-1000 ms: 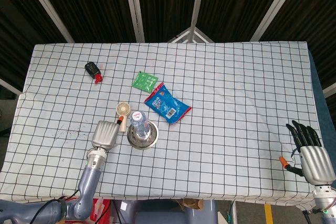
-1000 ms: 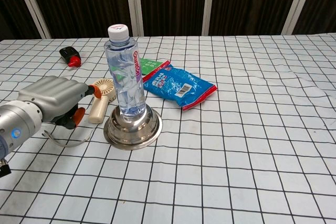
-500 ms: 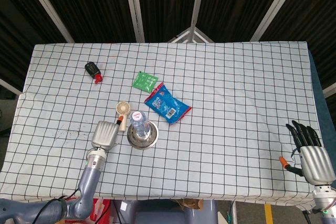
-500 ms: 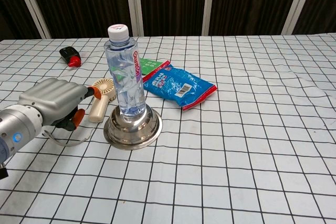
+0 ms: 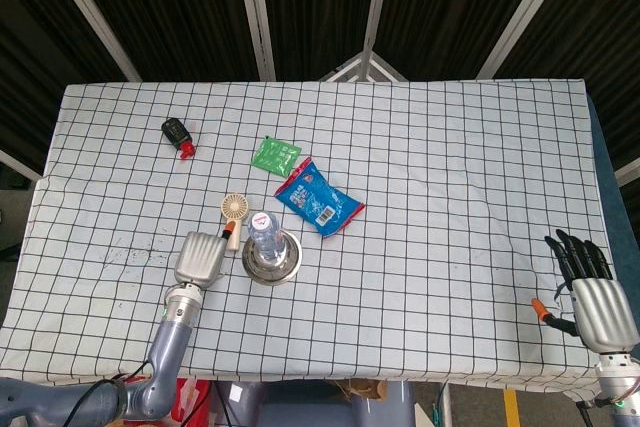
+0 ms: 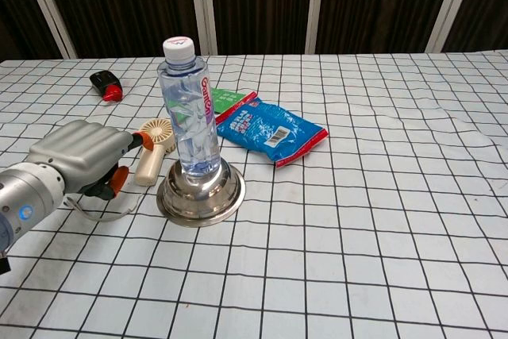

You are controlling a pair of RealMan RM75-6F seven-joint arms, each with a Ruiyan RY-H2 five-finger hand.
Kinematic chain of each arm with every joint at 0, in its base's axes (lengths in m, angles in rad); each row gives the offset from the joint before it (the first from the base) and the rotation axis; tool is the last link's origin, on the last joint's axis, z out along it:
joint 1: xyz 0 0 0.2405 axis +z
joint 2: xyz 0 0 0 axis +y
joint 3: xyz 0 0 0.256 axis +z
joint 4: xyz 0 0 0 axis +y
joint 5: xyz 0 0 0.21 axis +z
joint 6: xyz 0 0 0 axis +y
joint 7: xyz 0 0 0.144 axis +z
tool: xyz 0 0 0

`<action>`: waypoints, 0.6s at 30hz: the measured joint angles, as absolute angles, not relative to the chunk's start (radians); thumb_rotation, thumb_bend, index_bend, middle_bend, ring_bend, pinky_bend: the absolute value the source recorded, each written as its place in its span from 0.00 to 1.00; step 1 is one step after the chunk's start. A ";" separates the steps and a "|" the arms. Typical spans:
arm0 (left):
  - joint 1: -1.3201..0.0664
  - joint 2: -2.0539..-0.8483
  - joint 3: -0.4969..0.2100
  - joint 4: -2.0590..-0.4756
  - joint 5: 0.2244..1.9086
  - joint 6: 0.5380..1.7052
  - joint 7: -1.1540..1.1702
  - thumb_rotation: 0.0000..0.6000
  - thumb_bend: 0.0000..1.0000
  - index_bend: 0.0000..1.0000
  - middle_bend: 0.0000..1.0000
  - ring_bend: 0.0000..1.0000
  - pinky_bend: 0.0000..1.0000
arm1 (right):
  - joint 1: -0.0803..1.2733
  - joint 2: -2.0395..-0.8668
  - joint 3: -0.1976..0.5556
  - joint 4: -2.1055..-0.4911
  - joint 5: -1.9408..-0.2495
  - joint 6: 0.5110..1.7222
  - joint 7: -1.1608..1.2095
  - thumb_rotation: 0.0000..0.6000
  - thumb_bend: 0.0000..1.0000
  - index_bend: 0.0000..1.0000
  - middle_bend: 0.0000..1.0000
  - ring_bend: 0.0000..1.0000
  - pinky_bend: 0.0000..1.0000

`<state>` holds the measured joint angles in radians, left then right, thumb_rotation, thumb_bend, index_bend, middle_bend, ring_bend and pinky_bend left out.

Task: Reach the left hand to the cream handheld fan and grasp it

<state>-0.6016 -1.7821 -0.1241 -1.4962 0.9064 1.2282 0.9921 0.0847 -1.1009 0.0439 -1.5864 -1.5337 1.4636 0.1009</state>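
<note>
The cream handheld fan (image 5: 235, 213) (image 6: 152, 151) lies flat on the checked cloth, with its round head away from me and its handle pointing toward me. It sits just left of the water bottle. My left hand (image 5: 200, 256) (image 6: 82, 156) rests low on the table directly left of the fan's handle. Its orange fingertips (image 6: 118, 178) are close beside the handle and apart from each other, and the handle is not between them. My right hand (image 5: 590, 288) rests at the table's near right corner with its fingers stretched out and nothing in them. The chest view does not show it.
A clear water bottle (image 6: 190, 110) stands on an upturned steel bowl (image 6: 200, 188) right beside the fan. A blue snack bag (image 6: 271, 132) and a green packet (image 5: 275, 155) lie behind it. A black and red object (image 6: 105, 83) lies at the far left.
My left hand has settled slightly lower and nearer to me beside the fan's handle. The fan and my right hand have not moved.
</note>
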 measured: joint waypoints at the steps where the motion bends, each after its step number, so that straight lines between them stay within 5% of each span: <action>1: -0.601 -1.780 -0.127 -1.500 0.912 1.233 0.984 1.00 0.84 0.17 0.86 0.75 0.83 | 0.085 -1.101 0.044 -1.586 -1.534 1.464 0.101 1.00 0.28 0.10 0.00 0.00 0.00; 8: -0.597 -1.722 -0.150 -1.574 0.988 1.268 0.911 1.00 0.54 0.04 0.62 0.55 0.72 | 0.084 -1.101 0.044 -1.586 -1.534 1.465 0.101 1.00 0.28 0.10 0.00 0.00 0.00; 14: -0.571 -1.630 -0.163 -1.687 1.097 1.322 0.790 1.00 0.37 0.00 0.27 0.29 0.47 | 0.084 -1.102 0.044 -1.586 -1.534 1.465 0.099 1.00 0.28 0.10 0.00 0.00 0.00; 18: -0.521 -1.549 -0.126 -1.753 1.195 1.377 0.715 1.00 0.25 0.00 0.08 0.07 0.18 | 0.084 -1.103 0.044 -1.586 -1.534 1.466 0.096 1.00 0.28 0.10 0.00 0.00 0.00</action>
<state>-0.5207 -1.5486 -0.1261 -1.7532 1.1952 1.3774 0.7151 0.0841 -1.1028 0.0442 -1.5857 -1.5345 1.4664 0.0959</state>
